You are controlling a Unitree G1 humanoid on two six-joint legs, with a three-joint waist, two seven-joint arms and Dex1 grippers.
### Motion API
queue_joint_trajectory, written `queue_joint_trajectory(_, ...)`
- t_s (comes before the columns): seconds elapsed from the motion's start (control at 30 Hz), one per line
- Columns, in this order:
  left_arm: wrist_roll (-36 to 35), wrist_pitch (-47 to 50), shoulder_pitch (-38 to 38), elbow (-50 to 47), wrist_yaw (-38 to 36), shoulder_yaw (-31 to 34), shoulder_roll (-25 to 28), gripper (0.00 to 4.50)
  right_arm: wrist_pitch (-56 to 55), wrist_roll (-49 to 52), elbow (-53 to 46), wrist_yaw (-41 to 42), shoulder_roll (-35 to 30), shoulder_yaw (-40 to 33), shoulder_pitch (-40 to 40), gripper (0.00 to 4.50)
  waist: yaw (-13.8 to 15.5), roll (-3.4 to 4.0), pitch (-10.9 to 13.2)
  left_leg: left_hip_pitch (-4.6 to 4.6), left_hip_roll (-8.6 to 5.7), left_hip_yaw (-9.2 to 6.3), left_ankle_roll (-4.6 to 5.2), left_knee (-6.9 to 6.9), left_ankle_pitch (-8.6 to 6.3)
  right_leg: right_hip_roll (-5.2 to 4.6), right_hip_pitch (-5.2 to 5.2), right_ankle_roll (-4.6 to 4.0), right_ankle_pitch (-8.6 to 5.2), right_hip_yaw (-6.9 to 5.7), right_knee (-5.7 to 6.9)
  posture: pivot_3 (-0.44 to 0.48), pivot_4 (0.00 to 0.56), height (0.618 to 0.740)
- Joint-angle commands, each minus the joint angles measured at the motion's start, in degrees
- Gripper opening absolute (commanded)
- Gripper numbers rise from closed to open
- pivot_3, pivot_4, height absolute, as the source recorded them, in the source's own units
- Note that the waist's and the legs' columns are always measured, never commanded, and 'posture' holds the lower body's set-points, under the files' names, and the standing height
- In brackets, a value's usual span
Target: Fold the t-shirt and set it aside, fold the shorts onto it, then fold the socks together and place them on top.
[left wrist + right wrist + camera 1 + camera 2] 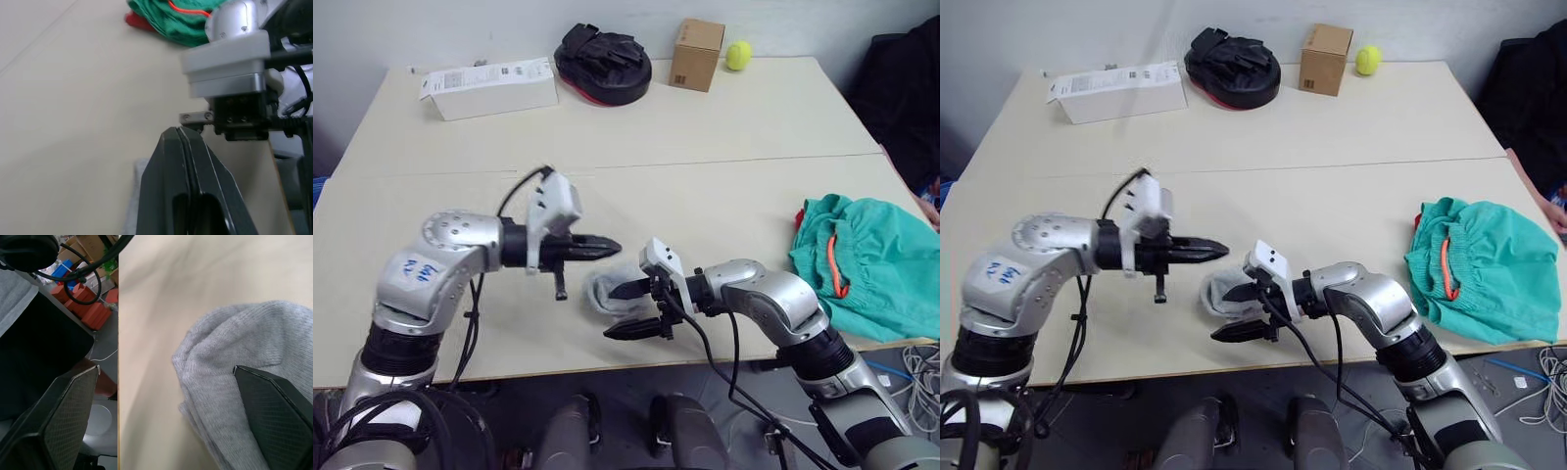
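Note:
The grey socks (600, 293) lie in a small bundle near the table's front edge. My right gripper (624, 311) is open around the bundle's front side, one finger resting on the knit (234, 396) and the other out over the table edge. My left gripper (610, 247) is shut and empty, its tip hovering just above and behind the socks. At the right edge the teal-green shorts (876, 262) lie in a heap with the orange drawstring showing. A red corner of the t-shirt (800, 217) peeks from under them; the remainder is hidden.
Along the back stand a white carton (489, 88), a black padded mitt (604, 61), a cardboard box (696, 54) and a tennis ball (738, 55). Dark clothing (911, 88) hangs at the far right. Cables trail below the front edge.

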Motion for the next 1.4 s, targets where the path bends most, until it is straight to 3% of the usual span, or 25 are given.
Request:
queue_joint_trajectory(0.03,4.5,-4.4,2.0,-0.7,-0.2,-3.6,2.4,0.00,-0.2,-0.1,-0.8,-0.5,0.1,-1.4,0.6,4.47,0.0,0.00,0.0,0.00,0.02,0.00,-0.03,-0.01,0.02,0.02,-0.02,-0.03,-0.02,0.01,0.01,0.000,0.150,0.740)
queue_joint_trajectory(0.23,10.1,-10.6,6.8,-0.1,0.0,-6.7,5.2,0.00,0.7,0.8,-1.9,-1.0,-0.6,-3.4,1.0,4.47,0.1,0.00,0.0,0.01,0.04,-0.02,-0.07,-0.02,0.04,-0.01,-0.03,-0.13,-0.07,0.01,0.02,0.000,0.150,0.740)
queue_joint_trajectory(0.4,12.9,-14.1,8.7,1.9,0.7,-7.4,4.5,0.00,4.3,4.5,-4.6,-0.1,-4.1,-8.7,1.0,4.47,0.3,0.00,0.0,-0.02,0.01,-0.04,-0.01,-0.01,0.03,-0.09,-0.02,-0.13,-0.07,0.00,-0.01,0.000,0.150,0.740)
queue_joint_trajectory(0.6,14.9,-16.5,10.1,4.0,1.1,-8.0,3.1,0.00,11.8,6.9,0.7,-1.8,-6.5,-13.9,-2.3,4.47,0.1,0.00,0.0,0.00,0.02,-0.06,0.03,-0.03,0.02,-0.10,-0.02,-0.15,-0.08,-0.02,0.01,0.000,0.150,0.740)
queue_joint_trajectory(0.97,17.2,-18.8,13.0,5.0,2.0,-7.4,3.1,0.00,19.4,4.3,15.5,-4.4,-0.6,-10.4,-9.9,4.47,0.1,0.00,0.0,0.01,0.01,-0.05,0.05,-0.03,0.05,-0.09,-0.02,-0.16,-0.08,-0.04,0.06,0.000,0.150,0.740)
queue_joint_trajectory(1.27,17.5,-18.8,13.9,4.7,2.7,-6.8,3.2,0.00,21.6,3.0,17.1,-5.1,4.5,-7.1,-10.5,4.47,0.0,0.01,0.0,0.06,0.03,-0.05,0.02,-0.04,0.07,-0.09,-0.01,-0.16,-0.08,-0.04,0.15,0.000,0.150,0.740)
queue_joint_trajectory(1.4,17.5,-18.6,14.0,4.4,2.9,-6.8,3.2,0.00,21.6,1.8,20.2,-6.7,7.0,-7.5,-10.8,3.50,-0.1,0.00,0.0,0.09,0.03,-0.05,0.01,-0.05,0.08,-0.09,0.00,-0.16,-0.08,-0.03,0.17,0.000,0.150,0.740)
